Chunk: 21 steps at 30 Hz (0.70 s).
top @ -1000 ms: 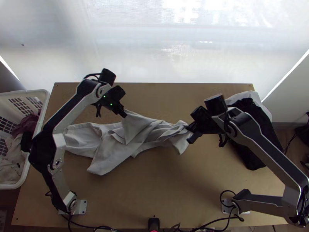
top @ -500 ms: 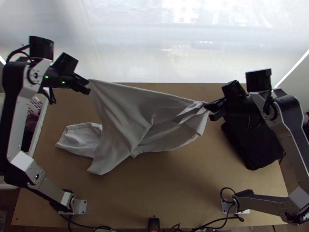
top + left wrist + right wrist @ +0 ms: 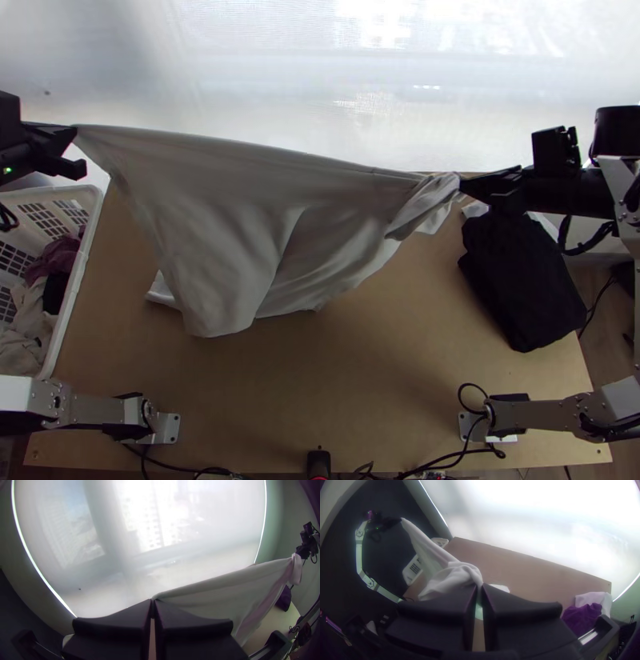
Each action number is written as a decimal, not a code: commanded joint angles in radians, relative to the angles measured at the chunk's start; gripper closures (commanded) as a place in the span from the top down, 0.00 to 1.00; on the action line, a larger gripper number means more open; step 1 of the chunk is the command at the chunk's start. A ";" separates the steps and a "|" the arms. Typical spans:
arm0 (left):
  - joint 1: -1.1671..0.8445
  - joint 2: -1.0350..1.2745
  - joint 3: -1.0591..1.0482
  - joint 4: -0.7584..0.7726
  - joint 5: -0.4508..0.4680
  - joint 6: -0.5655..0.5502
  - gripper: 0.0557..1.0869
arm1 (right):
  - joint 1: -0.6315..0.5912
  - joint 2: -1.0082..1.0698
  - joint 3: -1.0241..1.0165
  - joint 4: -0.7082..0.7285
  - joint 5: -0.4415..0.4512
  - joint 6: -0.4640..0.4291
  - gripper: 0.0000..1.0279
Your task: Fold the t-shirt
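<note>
the shirt (image 3: 228, 212) runs lengthwise across the table (image 3: 384, 368) from side to side, its long axis set on a slant in the top view: the left end sits higher in the picture, the right end lower. the upper edge forms a nearly straight line between the two ends. below it the cloth hangs as a broad, creased panel, deepest toward the left, with a blunt corner pointing to the near edge. the right end is narrow, gathered and twisted. which ends are collar, hem or sleeve cannot be told.

the left gripper (image 3: 77, 133) is clamped on the upper left corner of the shirt, fingers together. the right gripper (image 3: 462, 185) is likewise clamped, on the bunched right end. the shirt is suspended between the two, over the table, its upper left corner extending past the table's left side in the top view.

the pinched cloth is partly hidden by the fingers at both grips. the body of the left gripper is cut off by the top view's left border. a white patch (image 3: 162, 290) shows from behind the shirt's lower left side; whether it belongs to the shirt is unclear. how much of the lower cloth rests on the table cannot be determined.
</note>
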<state>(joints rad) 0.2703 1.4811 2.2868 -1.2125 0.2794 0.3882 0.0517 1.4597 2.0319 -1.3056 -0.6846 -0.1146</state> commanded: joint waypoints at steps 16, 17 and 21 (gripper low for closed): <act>0.064 -0.393 -0.085 0.064 0.063 -0.063 0.03 | 0.344 -0.171 0.063 -0.215 -0.066 -0.025 0.03; 0.060 -0.421 -0.104 0.030 0.075 -0.028 0.03 | 0.350 -0.199 0.008 -0.225 -0.067 -0.028 0.03; 0.041 -0.539 -0.297 -0.028 0.075 0.054 0.03 | 0.353 -0.305 -0.289 -0.251 -0.079 -0.071 0.03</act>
<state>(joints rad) 0.3340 1.1042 2.1738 -1.1458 0.3267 0.3393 0.3531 1.2976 2.0655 -1.5017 -0.7429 -0.1364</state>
